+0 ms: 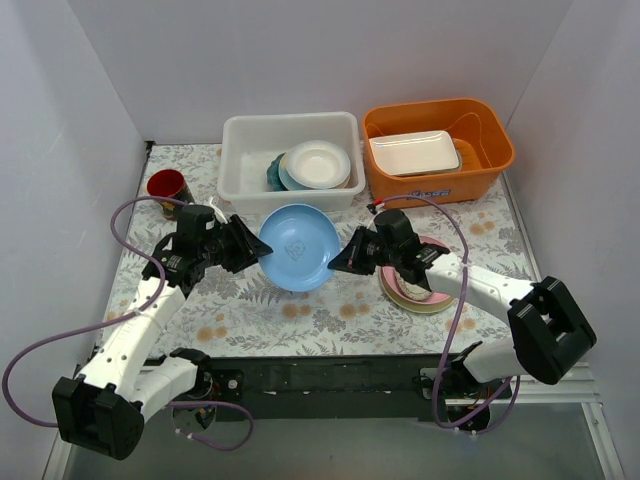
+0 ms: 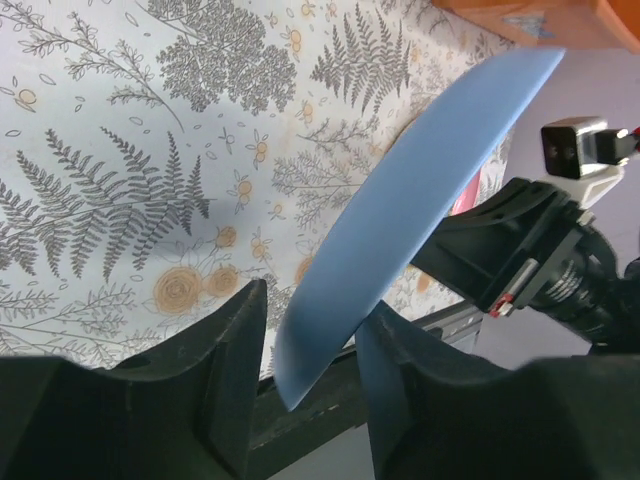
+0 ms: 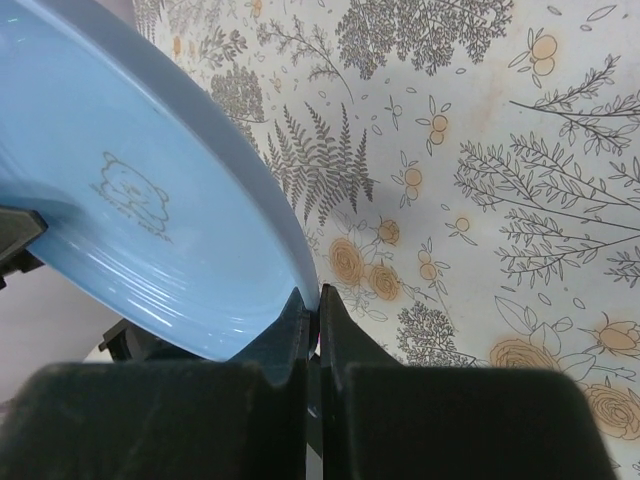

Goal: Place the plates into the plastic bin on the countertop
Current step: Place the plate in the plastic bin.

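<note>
Your right claw [image 1: 342,262] is pinched tight on the rim of the light blue plate [image 1: 298,245]. Your left claw [image 1: 256,250] straddles the opposite rim, and it is still closing. The plastic bin [image 1: 240,175] sits just beyond both claws and holds a white plate [image 1: 318,163]. A plate stack [image 1: 420,300] lies under the right claw's arm.

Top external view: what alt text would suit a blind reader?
A tilted light blue plate hangs between two grippers over a floral cloth: the right gripper pinches its rim, the left gripper straddles the opposite edge. Behind, a white bin holds plates.
</note>
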Action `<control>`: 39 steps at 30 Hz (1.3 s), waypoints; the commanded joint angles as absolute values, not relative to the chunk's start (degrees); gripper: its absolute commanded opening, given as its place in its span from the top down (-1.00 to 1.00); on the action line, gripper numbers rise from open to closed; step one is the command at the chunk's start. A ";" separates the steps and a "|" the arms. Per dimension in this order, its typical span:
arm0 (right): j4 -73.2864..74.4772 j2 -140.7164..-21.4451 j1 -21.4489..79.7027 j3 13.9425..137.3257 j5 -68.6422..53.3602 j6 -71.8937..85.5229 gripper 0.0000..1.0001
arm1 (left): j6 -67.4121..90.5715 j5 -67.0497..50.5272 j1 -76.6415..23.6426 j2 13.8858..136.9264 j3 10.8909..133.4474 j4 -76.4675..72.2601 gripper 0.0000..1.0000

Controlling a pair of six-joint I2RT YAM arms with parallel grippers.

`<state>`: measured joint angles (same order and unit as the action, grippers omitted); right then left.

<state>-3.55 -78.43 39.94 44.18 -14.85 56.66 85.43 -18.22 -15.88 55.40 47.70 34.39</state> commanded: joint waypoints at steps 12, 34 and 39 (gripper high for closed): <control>-7.65 -80.77 41.13 47.72 -20.92 54.40 0.97 | 85.69 -16.44 -17.05 56.25 49.31 31.99 1.00; -19.86 -78.23 41.22 42.19 -23.65 57.22 -0.73 | 85.52 -15.91 -17.14 54.67 48.34 34.10 1.00; -19.25 -76.55 41.22 41.84 -22.77 56.51 -0.96 | 85.87 -16.17 -17.14 54.14 48.16 33.75 1.00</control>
<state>-16.53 -79.37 41.19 41.93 -22.85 57.67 85.06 -14.66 -16.99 56.31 48.14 35.48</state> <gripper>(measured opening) 0.972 0.087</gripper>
